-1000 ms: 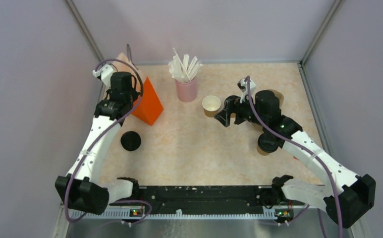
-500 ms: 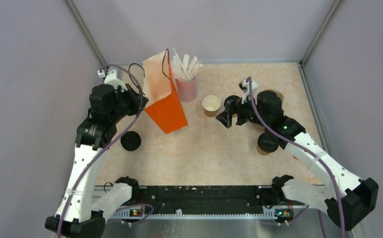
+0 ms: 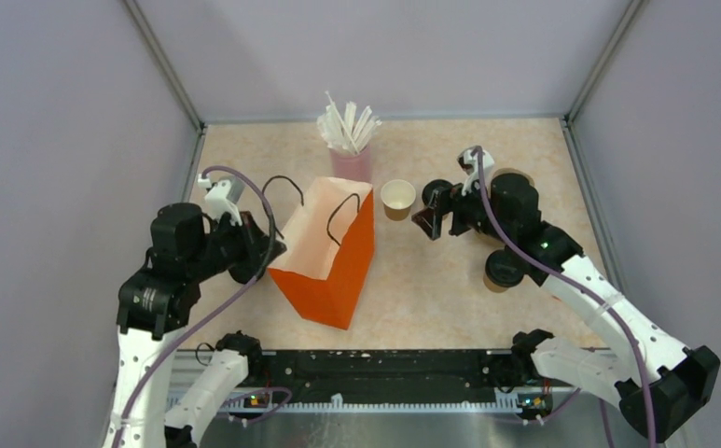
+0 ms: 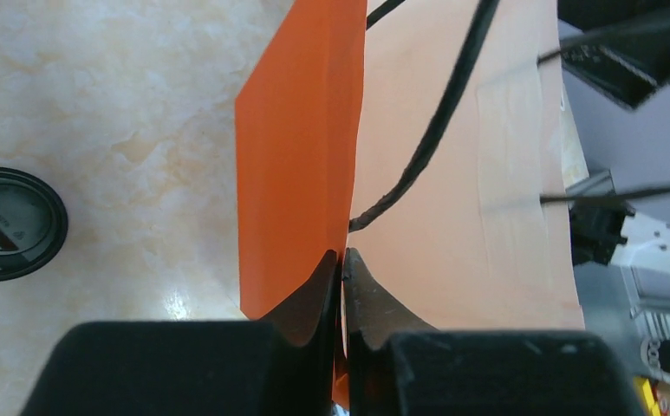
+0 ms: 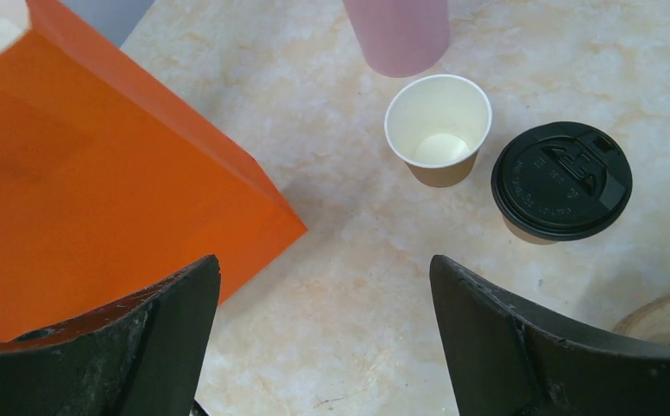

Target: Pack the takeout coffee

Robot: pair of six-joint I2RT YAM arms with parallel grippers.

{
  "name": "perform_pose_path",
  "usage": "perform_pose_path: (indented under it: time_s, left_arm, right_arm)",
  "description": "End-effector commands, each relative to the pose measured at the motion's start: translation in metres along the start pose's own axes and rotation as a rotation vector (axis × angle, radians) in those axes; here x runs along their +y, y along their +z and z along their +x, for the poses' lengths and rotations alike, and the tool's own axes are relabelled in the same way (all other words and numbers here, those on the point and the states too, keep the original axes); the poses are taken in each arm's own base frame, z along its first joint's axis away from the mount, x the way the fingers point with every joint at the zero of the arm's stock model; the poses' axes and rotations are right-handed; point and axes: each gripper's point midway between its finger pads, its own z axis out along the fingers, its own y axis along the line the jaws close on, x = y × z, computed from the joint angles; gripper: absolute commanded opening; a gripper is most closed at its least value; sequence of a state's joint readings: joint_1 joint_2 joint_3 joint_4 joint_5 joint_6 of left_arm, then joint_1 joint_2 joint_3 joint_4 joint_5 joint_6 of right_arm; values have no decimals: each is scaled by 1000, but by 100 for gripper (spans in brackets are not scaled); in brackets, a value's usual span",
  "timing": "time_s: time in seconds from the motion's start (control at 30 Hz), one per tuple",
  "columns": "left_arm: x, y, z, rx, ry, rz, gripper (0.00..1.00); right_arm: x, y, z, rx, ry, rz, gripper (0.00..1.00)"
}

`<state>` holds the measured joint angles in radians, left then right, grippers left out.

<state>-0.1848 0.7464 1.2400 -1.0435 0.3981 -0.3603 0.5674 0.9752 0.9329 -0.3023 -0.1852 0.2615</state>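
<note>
My left gripper (image 3: 270, 250) is shut on the left wall of the orange bag (image 3: 328, 266), at its rim; the jaws pinch the paper in the left wrist view (image 4: 342, 253). The bag is upright with its mouth open. An open brown paper cup (image 3: 398, 198) stands to its right. My right gripper (image 3: 428, 217) is open and empty just right of that cup. In the right wrist view (image 5: 324, 260) the open cup (image 5: 438, 130) and a lidded cup (image 5: 562, 180) stand side by side ahead of the jaws. Another lidded cup (image 3: 504, 271) stands by the right forearm.
The pink cup of white straws (image 3: 350, 149) stands behind the bag. A loose black lid (image 4: 10, 224) lies left of the bag. A tan carrier (image 3: 524, 177) shows partly behind the right arm. Grey walls close in the back and both sides.
My left gripper has carried the orange bag from the back left to the front middle and stood it upright. The right gripper has shifted only slightly.
</note>
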Motion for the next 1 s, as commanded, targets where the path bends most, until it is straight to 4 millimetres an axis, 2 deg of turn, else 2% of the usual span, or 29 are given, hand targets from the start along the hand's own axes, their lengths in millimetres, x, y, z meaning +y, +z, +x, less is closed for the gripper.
perform_pose_path:
  time_s: [0.0, 0.1, 0.23, 0.3, 0.43, 0.57, 0.63, 0.7, 0.73, 0.77, 0.9, 0.97]
  left_arm:
    - [-14, 10, 11, 17, 102, 145, 10]
    - [-11, 32, -1, -28, 115, 172, 11]
    - [-2, 59, -28, -131, 61, 149, 11]
    - [-8, 70, -37, -169, 40, 201, 10]
    - [-15, 93, -31, -77, 43, 282, 12]
    - [-22, 97, -31, -13, 53, 297, 18]
    - [-24, 97, -33, -12, 25, 294, 27]
    - [-31, 98, -30, 10, -43, 312, 46]
    - [-36, 97, -26, 34, -82, 332, 52]
    - [-41, 95, -20, 60, -105, 352, 57]
    - [-51, 79, -4, 124, -166, 372, 64]
    - [-49, 71, -6, 125, -165, 325, 78]
  right_arm:
    - [1, -8, -28, -76, -29, 28, 89]
    - [-7, -13, -36, -105, -2, 90, 89]
    - [-27, -18, -41, -143, 60, 216, 90]
    - [-29, -17, -41, -140, 69, 229, 90]
    - [-43, -13, -44, -127, 74, 310, 97]
    - [-85, -15, -51, -129, 127, 542, 99]
    - [-104, -16, -55, -134, 168, 618, 99]
    - [-121, -16, -55, -144, 220, 672, 98]
    - [-128, -15, -51, -133, 238, 684, 97]
    - [-134, -14, -49, -124, 253, 690, 95]
    - [-158, -17, -46, -76, 292, 768, 89]
    - [-168, -15, -45, -43, 302, 789, 88]
